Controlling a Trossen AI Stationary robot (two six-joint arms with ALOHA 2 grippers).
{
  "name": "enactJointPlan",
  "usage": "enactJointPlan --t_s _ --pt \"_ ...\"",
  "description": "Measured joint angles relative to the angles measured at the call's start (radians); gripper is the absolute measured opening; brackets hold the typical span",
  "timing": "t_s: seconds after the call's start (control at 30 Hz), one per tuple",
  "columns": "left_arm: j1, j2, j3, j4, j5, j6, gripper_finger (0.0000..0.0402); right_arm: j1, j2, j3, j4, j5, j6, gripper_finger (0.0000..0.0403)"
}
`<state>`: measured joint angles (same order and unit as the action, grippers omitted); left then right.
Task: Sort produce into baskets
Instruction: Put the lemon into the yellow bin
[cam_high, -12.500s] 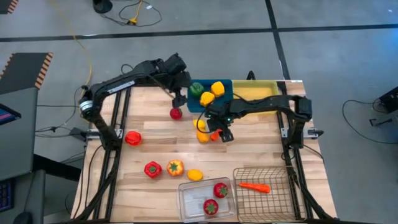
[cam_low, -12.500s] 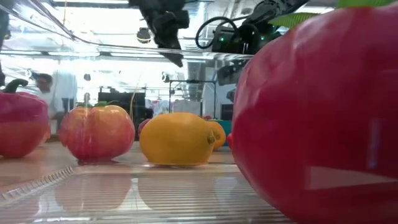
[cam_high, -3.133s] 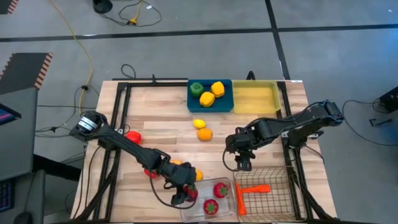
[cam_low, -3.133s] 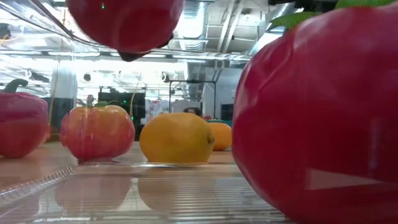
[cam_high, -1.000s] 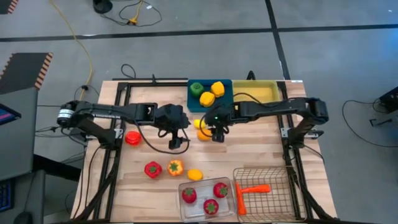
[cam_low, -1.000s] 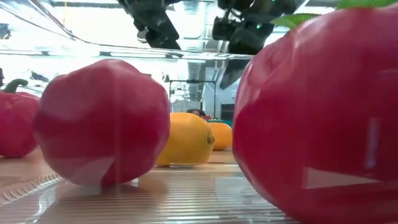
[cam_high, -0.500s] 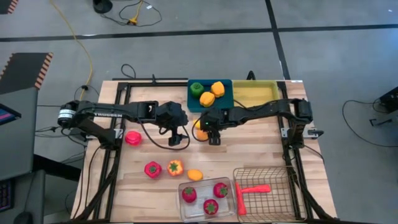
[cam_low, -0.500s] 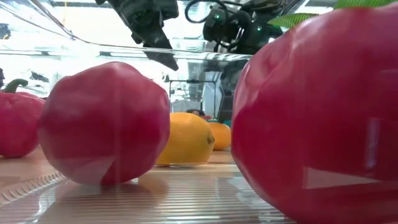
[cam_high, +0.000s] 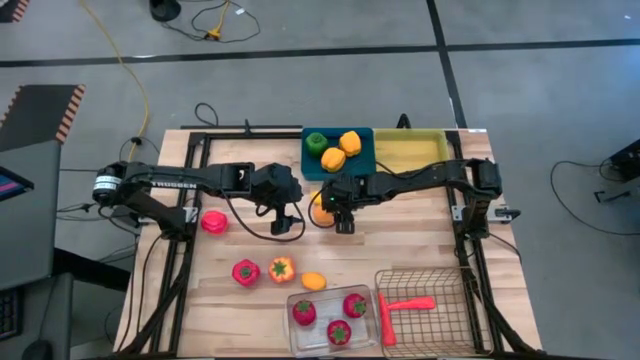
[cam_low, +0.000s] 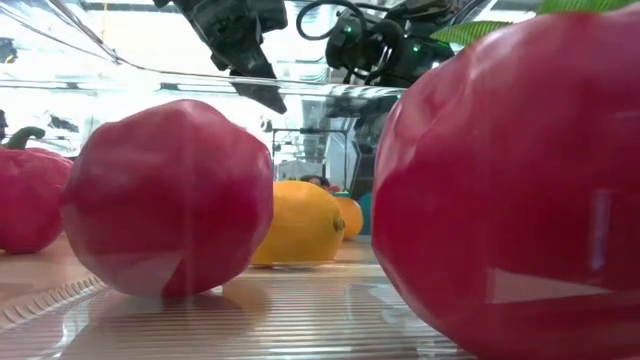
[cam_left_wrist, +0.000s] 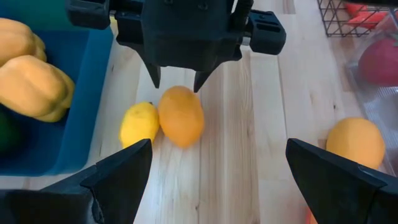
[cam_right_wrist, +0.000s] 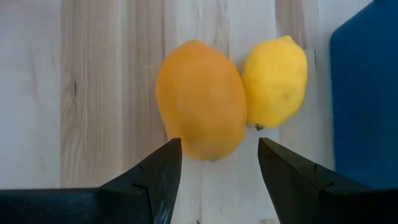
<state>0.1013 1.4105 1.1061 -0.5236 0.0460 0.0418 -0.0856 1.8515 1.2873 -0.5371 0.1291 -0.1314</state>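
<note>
An orange fruit (cam_right_wrist: 201, 99) and a yellow lemon (cam_right_wrist: 275, 81) lie side by side on the wooden table just near of the blue tray (cam_high: 338, 168). My right gripper (cam_right_wrist: 217, 146) hangs open just above the orange fruit (cam_left_wrist: 181, 115), pointing steeply down, one finger on either side of its end; no touch shows. My left gripper (cam_left_wrist: 217, 149) stands open and empty a little to the left (cam_high: 284, 225), facing the same fruits. The blue tray holds a green pepper (cam_high: 316, 142) and two yellow peppers (cam_high: 342, 148).
A yellow tray (cam_high: 412, 155) sits right of the blue one. At the near edge a clear bin (cam_high: 330, 300) holds three red berries, and a wire basket (cam_high: 440, 285) holds carrots. Two red peppers (cam_high: 213, 221) (cam_high: 246, 271), an orange pepper (cam_high: 281, 268) and another orange fruit (cam_high: 314, 281) lie loose.
My right gripper has shifted slightly toward the table's left edge, its fingers staying open. A red berry has moved from the table into the clear bin.
</note>
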Motion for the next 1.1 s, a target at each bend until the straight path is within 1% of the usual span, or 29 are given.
enactJointPlan --t_s 0.2,0.3,0.6,0.77,0.9,1.1 --pt "0.000 0.000 0.000 0.000 0.000 0.000 0.0357 0.000 0.000 0.002 -0.001 0.000 0.002 0.0240" --pt "0.000 0.000 0.000 -0.001 0.000 0.000 0.0357 0.000 0.000 0.002 -0.001 0.000 0.002 0.0248" --pt "0.000 0.000 0.000 0.000 0.000 0.000 0.0357 0.000 0.000 0.002 0.004 0.000 0.018 0.0309" --pt "0.000 0.000 0.000 -0.001 -0.001 0.000 0.0357 0.000 0.001 0.002 0.052 0.000 0.018 0.0335" --pt "0.000 0.000 0.000 -0.001 -0.001 0.000 0.0357 -0.002 0.001 0.002 0.080 0.000 0.019 0.0337" --pt "0.000 0.000 0.000 -0.001 -0.001 0.000 0.0357 -0.002 0.002 0.002 0.113 0.000 0.019 0.0329"
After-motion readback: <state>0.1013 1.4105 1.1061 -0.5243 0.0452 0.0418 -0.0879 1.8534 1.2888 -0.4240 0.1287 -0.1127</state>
